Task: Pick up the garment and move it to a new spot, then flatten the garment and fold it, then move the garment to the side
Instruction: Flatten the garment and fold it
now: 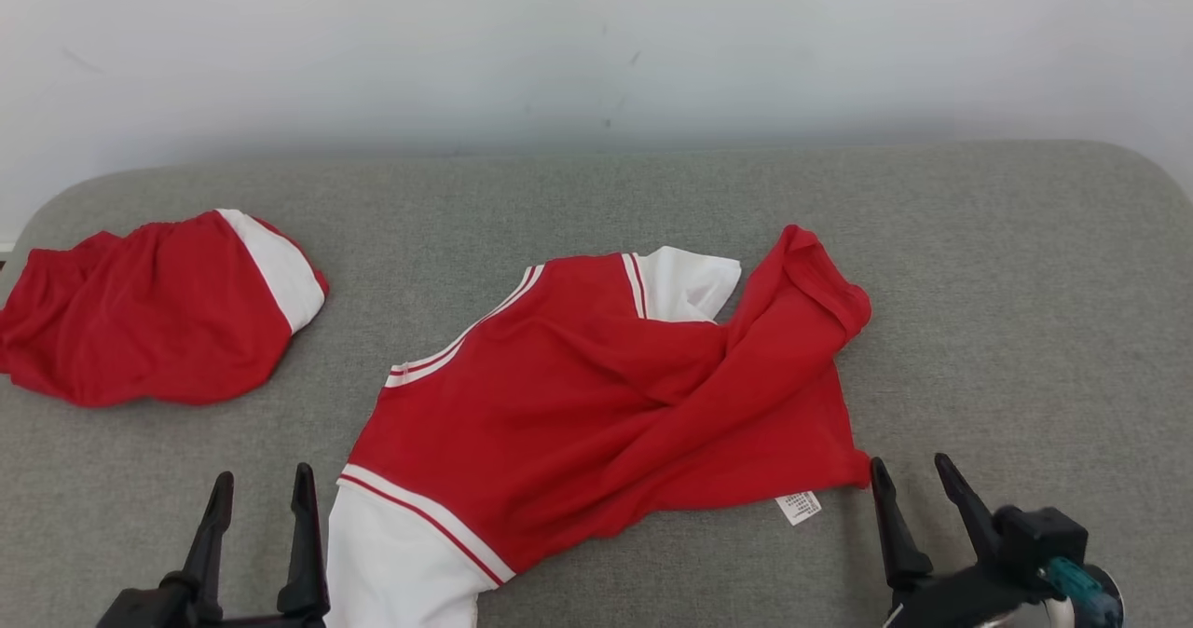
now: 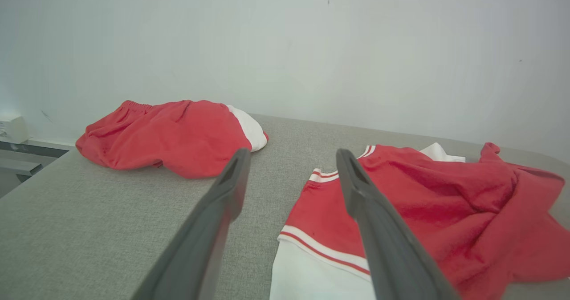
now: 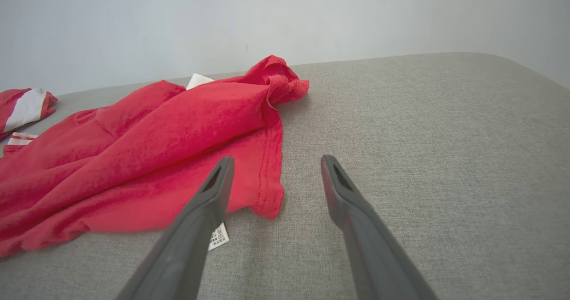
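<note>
Two red garments on the grey table [image 1: 979, 283]: crumpled shirt [image 1: 596, 395] centre, shorts [image 1: 149, 320] at ten o'clock. Wide and empty: left gripper [image 1: 263, 474] at seven, right gripper [image 1: 910, 463] at five.

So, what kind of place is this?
Probably an indoor room: a grey fabric surface, like a bed or sofa, against a plain white wall, with a red-and-white shirt lying on it.

Red shorts [image 1: 149, 316] with a white band lie bunched on the grey padded surface [image 1: 1007, 265]
</note>
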